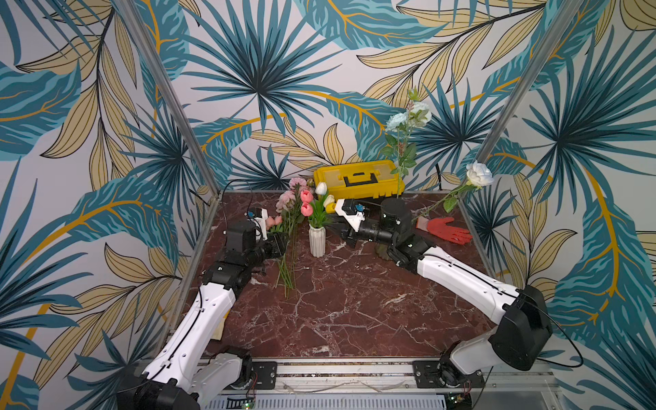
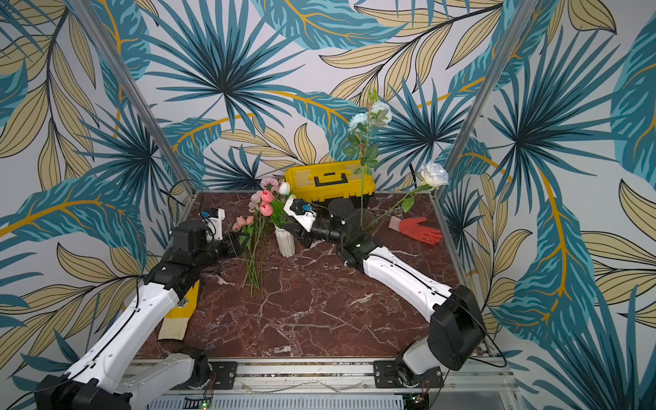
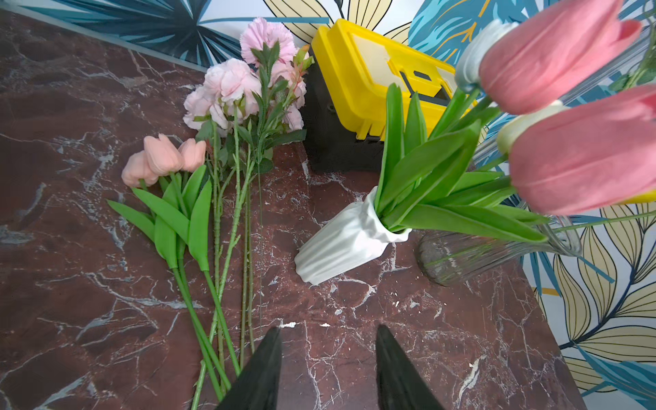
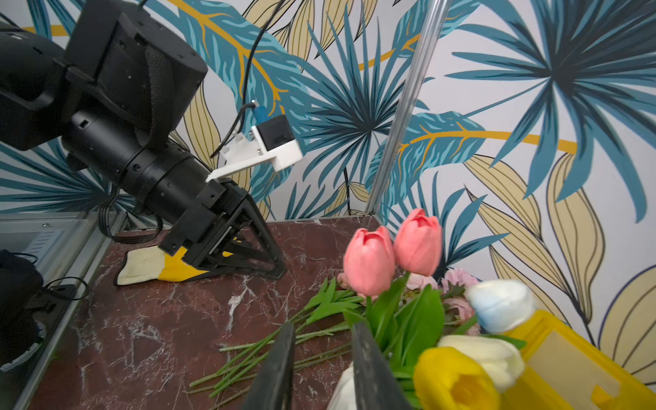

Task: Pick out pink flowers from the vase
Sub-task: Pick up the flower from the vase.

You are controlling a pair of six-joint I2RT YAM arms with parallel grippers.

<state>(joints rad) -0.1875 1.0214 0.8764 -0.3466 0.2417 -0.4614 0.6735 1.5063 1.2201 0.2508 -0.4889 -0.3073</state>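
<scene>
Two pink tulips (image 1: 306, 209) stand in the white vase (image 1: 317, 245), stems near upright, blooms up, leaning slightly toward the left arm. The picked pink flowers (image 3: 230, 85) lie flat just beside the vase on that side, stems parallel, blooms beyond it, cut ends nearer the robot. The left gripper (image 3: 328, 328) hangs parted and empty over those stems; the right gripper (image 4: 323, 324) is still moving, higher than the vase mouth, jaws apart, not yet pinching a stem. Best take one pink stem low, just above the lip, and draw along its length, lest the vase tip or the yellow and white tulips (image 4: 458, 383) follow.
</scene>
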